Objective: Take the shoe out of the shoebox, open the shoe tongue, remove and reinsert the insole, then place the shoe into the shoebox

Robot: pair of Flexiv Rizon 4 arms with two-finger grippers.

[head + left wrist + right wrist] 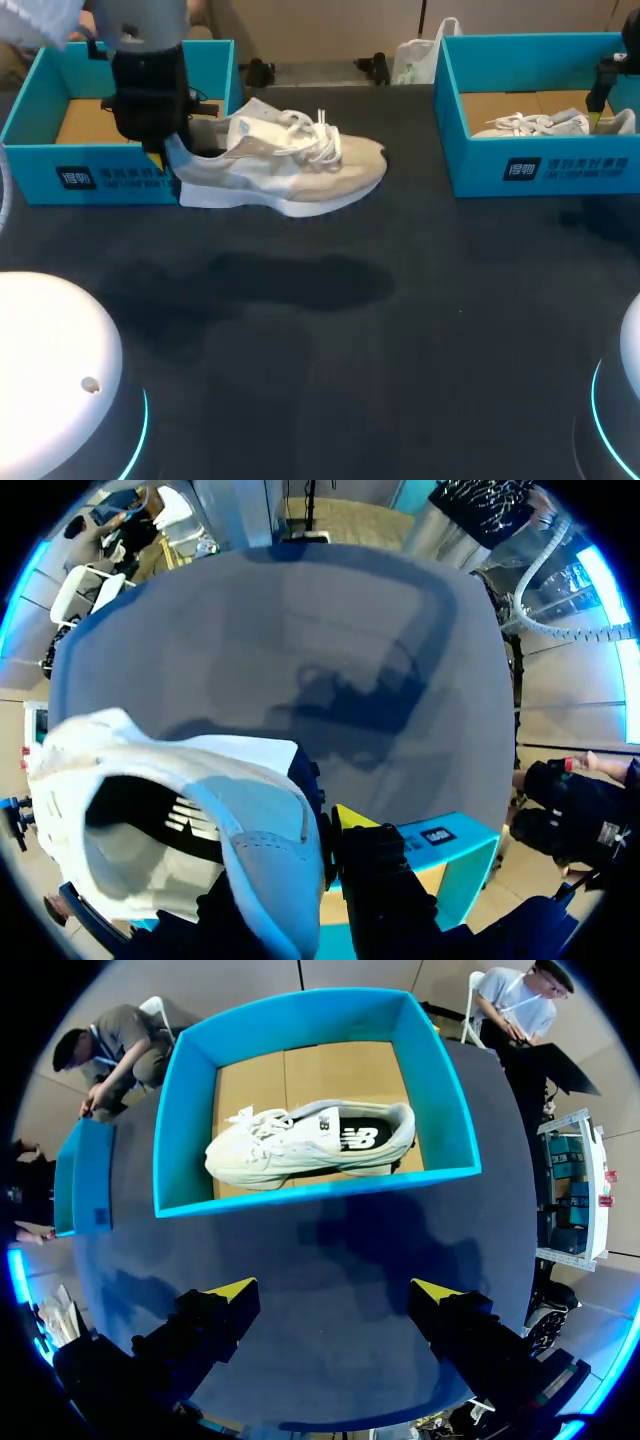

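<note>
The left shoebox [90, 175] stands at the far left of the table [400, 330]. Just beside it the left gripper [155, 150] is clamped on the heel of the shoe [290, 165] and holds it toe-right, clear of the table, with its shadow lying apart below. At far right the right gripper [335, 1295] hovers, its 2 fingers spread wide with nothing between them. Ahead of it, a second shoe [310, 1145] lies in the right shoebox [560, 165].

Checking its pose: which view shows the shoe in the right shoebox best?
Right wrist view: the whole shoe shows, unblocked, inside the right shoebox. Head view: only its upper part above the box wall. Left wrist view: none of it.
</note>
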